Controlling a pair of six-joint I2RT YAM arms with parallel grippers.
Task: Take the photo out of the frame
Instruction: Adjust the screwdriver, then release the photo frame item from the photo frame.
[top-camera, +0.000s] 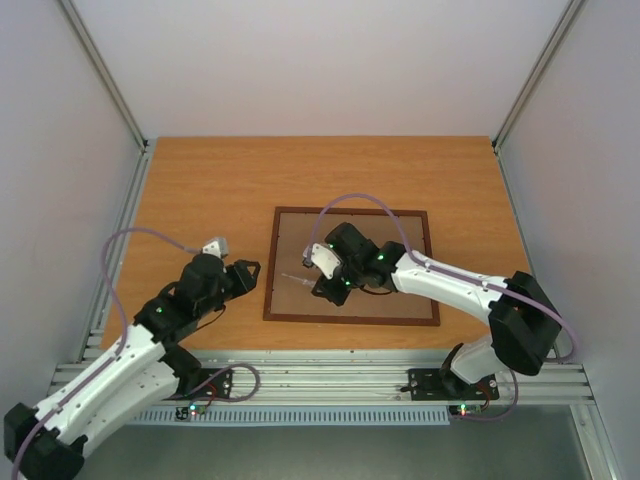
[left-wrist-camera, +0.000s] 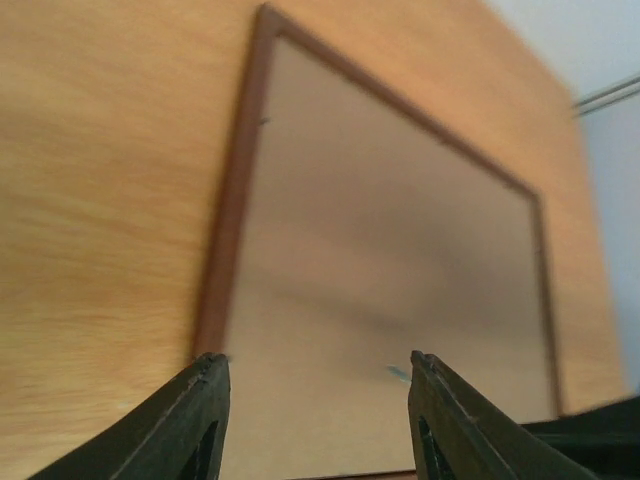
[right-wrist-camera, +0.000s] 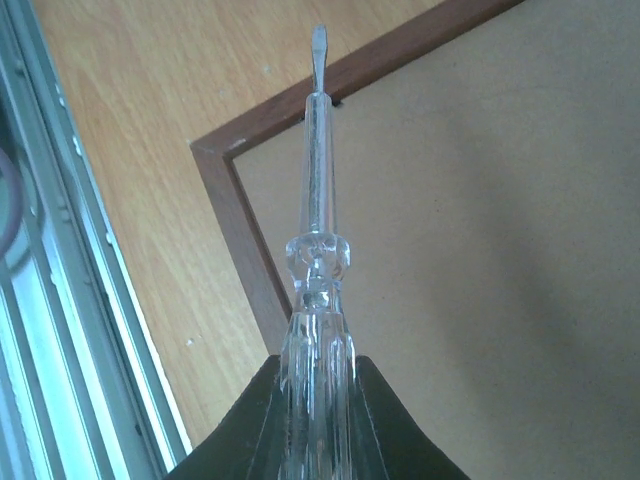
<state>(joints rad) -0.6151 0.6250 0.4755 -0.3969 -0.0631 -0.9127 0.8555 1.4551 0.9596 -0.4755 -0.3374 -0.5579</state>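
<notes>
No legible text, labels or numbers in any view.
Brown hardboard back of the thin dark reddish-brown wooden picture frame was plain and unmarked. The clear plastic screwdriver carried no readable brand. The white arm housings showed nothing legible from the top view.

A screwdriver with a clear handle and a flat tip points left, low over the orange wooden table. Ribbed metal rail along the near edge, pale walls around.
</notes>
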